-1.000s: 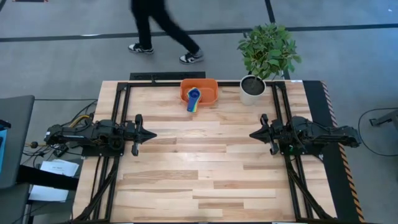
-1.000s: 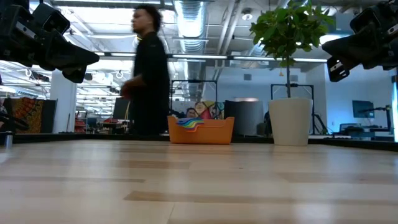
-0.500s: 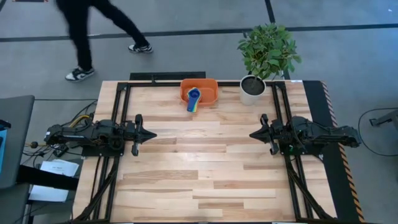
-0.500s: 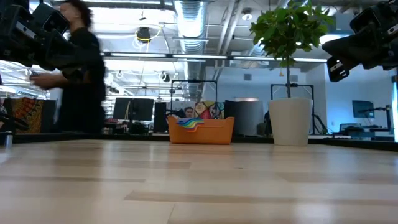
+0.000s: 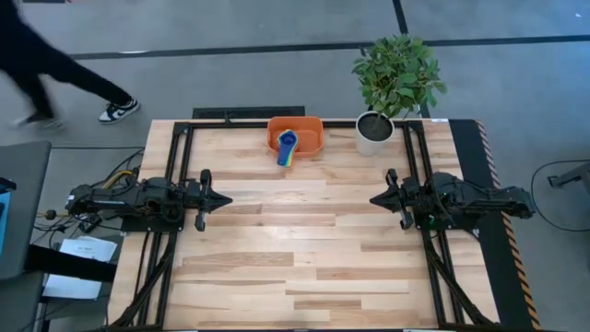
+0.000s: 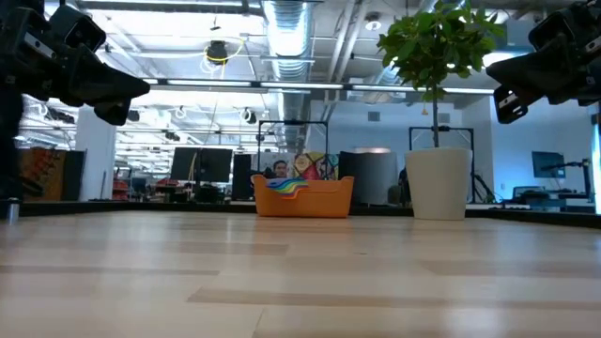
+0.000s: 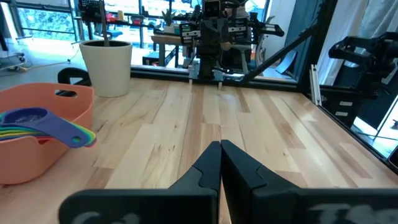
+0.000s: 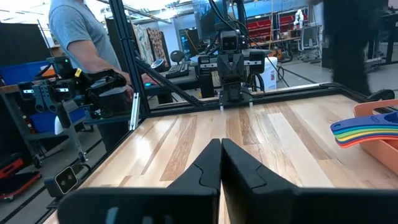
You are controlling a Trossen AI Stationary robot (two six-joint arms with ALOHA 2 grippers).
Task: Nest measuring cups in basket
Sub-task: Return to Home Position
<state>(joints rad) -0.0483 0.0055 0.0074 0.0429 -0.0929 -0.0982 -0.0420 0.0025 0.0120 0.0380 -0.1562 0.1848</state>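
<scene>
While nested, measuring cups (image 5: 287, 142) in basket (image 5: 311, 137).

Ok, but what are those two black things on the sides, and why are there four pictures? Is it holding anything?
They are two robot arms. Each ends in a pincher called a gripper. The left gripper and the right gripper hang over the wooden table, pointing at each other, both pinched shut and holding nothing. One picture looks straight down from above. One looks across from table height. The other two come from little cameras on the arms' wrists. At the table's back edge sits an orange basket with a rainbow stack of measuring cups inside, handles poking over the rim. Beside it stands a white plant pot.
</scene>
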